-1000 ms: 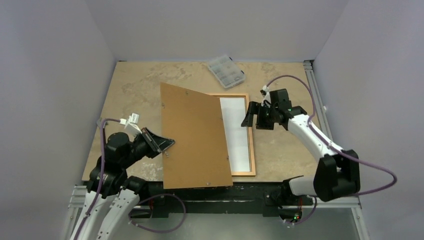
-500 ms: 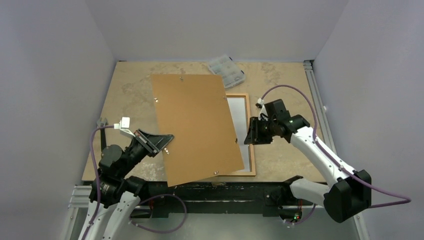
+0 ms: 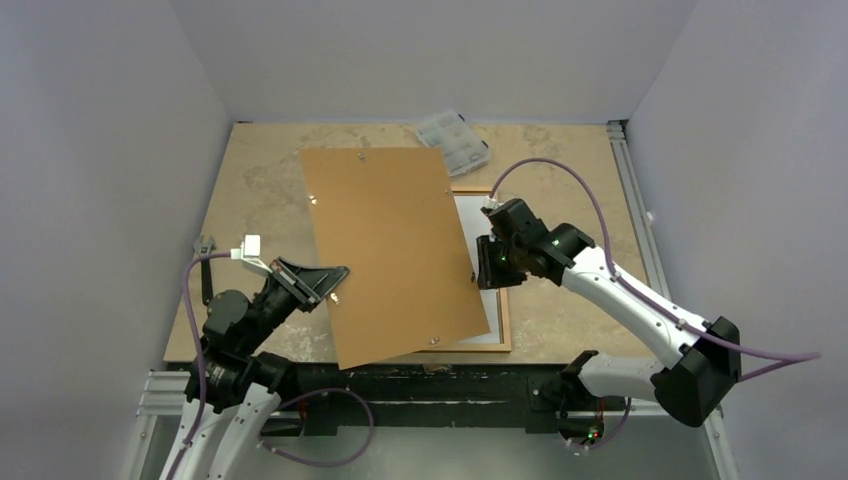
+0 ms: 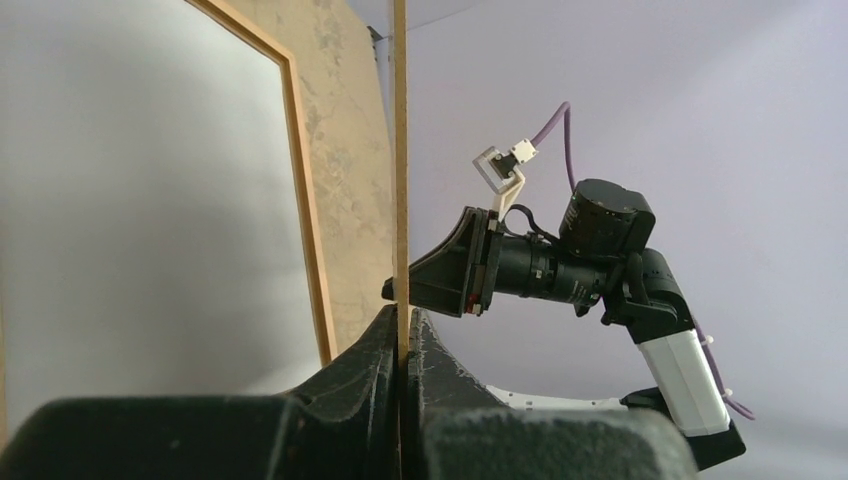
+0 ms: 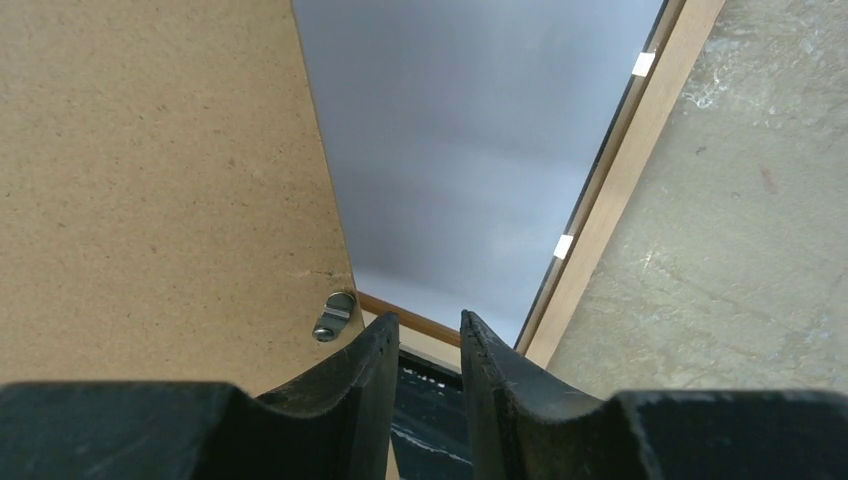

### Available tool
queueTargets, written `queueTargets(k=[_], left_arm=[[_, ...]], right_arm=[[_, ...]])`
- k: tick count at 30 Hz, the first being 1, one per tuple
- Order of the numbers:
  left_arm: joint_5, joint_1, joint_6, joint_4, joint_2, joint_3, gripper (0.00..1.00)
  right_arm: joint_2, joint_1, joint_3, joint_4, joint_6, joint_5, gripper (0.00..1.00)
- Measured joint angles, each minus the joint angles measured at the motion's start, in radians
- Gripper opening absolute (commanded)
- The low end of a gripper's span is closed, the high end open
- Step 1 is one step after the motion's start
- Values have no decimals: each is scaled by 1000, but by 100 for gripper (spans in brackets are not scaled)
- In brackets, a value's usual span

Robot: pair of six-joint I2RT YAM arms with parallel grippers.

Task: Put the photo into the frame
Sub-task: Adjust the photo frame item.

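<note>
The frame (image 3: pixel 506 312) lies flat on the table, mostly under a plain brown backing board (image 3: pixel 390 250). The photo shows only as a white surface (image 3: pixel 476 215) inside the frame's rails. My left gripper (image 3: pixel 335 285) is shut on the board's left edge and holds it up at a tilt. The left wrist view shows the board edge-on (image 4: pixel 400 150) between those jaws (image 4: pixel 402 320), beside the frame rail (image 4: pixel 305 200). My right gripper (image 3: pixel 483 265) is at the board's right edge. In the right wrist view (image 5: pixel 428 330) its jaws stand slightly apart with nothing between them, next to the board (image 5: pixel 150 180) and over the photo (image 5: pixel 460 150).
A small clear plastic compartment box (image 3: pixel 452 142) sits at the back of the table (image 3: pixel 260 190). A metal turn clip (image 5: pixel 335 315) sits on the board's right edge by my right fingers. Grey walls close in on three sides.
The board has swung so its far end lies further back and left. My right arm has moved toward the table's front along the board's right edge and its jaws have narrowed.
</note>
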Motion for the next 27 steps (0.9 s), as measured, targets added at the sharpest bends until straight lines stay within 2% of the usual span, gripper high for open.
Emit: queueTargets(k=[7, 15, 27], left_arm=[[-8, 0, 9, 0, 23, 0, 0], [-8, 1, 24, 1, 51, 0, 0], [23, 0, 27, 0, 83, 0, 0]], right_arm=[[98, 69, 52, -26, 8, 100, 30], [139, 88, 127, -42, -10, 195, 31], [137, 73, 130, 18, -5, 175, 32]])
